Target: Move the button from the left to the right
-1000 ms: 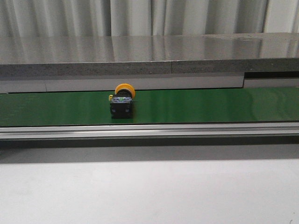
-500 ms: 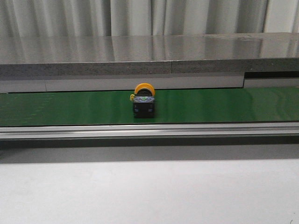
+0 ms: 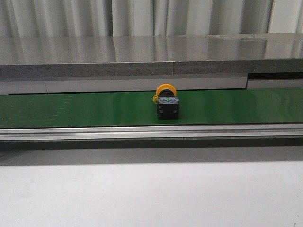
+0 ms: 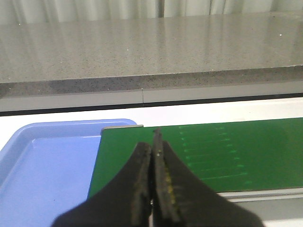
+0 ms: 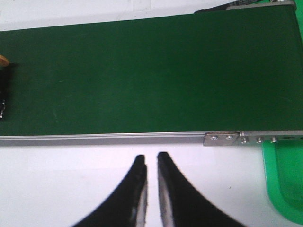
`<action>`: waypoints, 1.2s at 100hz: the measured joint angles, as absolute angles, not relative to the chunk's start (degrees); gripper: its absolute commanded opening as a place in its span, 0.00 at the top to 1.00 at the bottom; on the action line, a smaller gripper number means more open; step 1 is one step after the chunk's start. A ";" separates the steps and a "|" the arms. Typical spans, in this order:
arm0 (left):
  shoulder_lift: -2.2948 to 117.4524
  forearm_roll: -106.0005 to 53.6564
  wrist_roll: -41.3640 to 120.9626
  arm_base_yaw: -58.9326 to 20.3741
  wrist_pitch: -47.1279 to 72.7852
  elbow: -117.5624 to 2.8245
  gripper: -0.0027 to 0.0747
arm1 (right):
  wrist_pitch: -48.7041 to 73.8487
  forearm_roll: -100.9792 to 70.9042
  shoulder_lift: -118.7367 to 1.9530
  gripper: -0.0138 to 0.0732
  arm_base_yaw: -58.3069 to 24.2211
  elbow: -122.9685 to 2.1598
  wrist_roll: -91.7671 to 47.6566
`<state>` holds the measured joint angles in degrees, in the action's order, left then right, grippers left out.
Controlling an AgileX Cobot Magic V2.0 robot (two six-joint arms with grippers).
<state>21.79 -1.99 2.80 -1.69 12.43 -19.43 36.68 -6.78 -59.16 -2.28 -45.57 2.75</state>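
Observation:
The button (image 3: 167, 102), a yellow cap on a blocky black body, stands on the green conveyor belt (image 3: 71, 109) slightly right of the middle in the front view. Only its edge (image 5: 2, 90) shows at the border of the right wrist view. No gripper touches it. My left gripper (image 4: 154, 142) is shut with nothing between its fingers and hangs over the belt's end (image 4: 227, 151). My right gripper (image 5: 151, 158) hovers over the white table in front of the belt (image 5: 151, 71), its fingers a narrow gap apart and empty. Neither gripper appears in the front view.
A blue tray (image 4: 42, 165) lies beside the belt's end under my left gripper. A green bin (image 5: 284, 179) sits by the belt's other end near my right gripper. A metal rail (image 3: 151, 132) edges the belt in front, and a grey stone ledge (image 3: 151, 56) runs behind it.
The button has travelled to the right along the belt, from left of centre to just right of centre. It keeps the same upright pose.

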 measured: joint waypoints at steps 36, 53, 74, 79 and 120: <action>21.79 -1.99 2.80 -1.69 12.43 -19.43 0.99 | 36.60 -9.09 -59.25 0.11 -2.28 -45.60 2.75; 21.79 -1.99 2.80 -1.69 12.43 -19.43 0.99 | 36.50 -9.55 -61.03 0.11 -2.89 -47.21 2.18; 21.79 -1.99 2.80 -1.69 12.43 -19.43 0.99 | 35.32 -9.68 -67.41 0.11 -7.71 -51.06 -0.31; 21.79 -1.99 2.80 -1.69 12.43 -19.43 0.99 | 34.61 -9.72 -69.32 0.11 -9.11 -52.06 -0.40; 21.79 -1.99 2.80 -1.69 12.43 -19.43 0.99 | 30.66 -10.09 -84.45 0.11 -16.60 -58.87 -0.67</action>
<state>21.79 -1.99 2.80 -1.69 12.43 -19.43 30.66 -10.09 -84.45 -16.60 -58.87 -0.67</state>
